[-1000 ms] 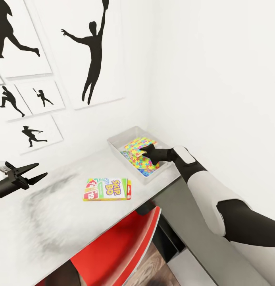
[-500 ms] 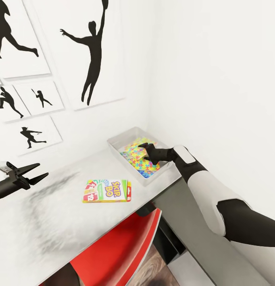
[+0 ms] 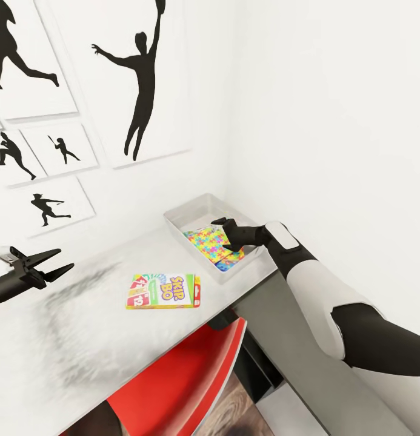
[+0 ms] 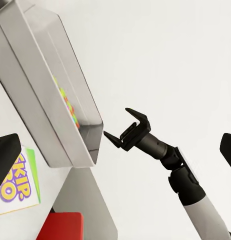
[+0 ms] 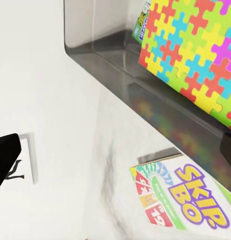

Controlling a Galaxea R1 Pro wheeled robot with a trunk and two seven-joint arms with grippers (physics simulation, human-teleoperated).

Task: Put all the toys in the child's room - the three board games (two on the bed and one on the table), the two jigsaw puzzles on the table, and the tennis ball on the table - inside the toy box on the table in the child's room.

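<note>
The pale grey toy box (image 3: pixel 179 219) stands in the table's far corner by the walls. A multicolour jigsaw puzzle (image 3: pixel 208 242) lies in it, over the edge of a printed box (image 5: pixel 140 22). My right gripper (image 3: pixel 220 235) hovers open just above the puzzle, holding nothing; the left wrist view shows its fingers spread (image 4: pixel 117 122) beside the toy box (image 4: pixel 45 90). A Skip-Bo board game (image 3: pixel 165 290) lies flat on the light grey table (image 3: pixel 82 327), in front of the box. My left gripper (image 3: pixel 64 258) hangs open above the table at the far left.
A red chair (image 3: pixel 185 369) is tucked under the table's front edge. The dark grey corner section (image 3: pixel 294 345) runs under my right arm. Black silhouette pictures (image 3: pixel 140 79) hang on the wall behind the table. The white right wall stands close to the box.
The puzzle, tilted up at my right gripper a second ago, has dropped flat into the toy box. The right gripper has let go and stayed where it was. The left arm has not moved.
</note>
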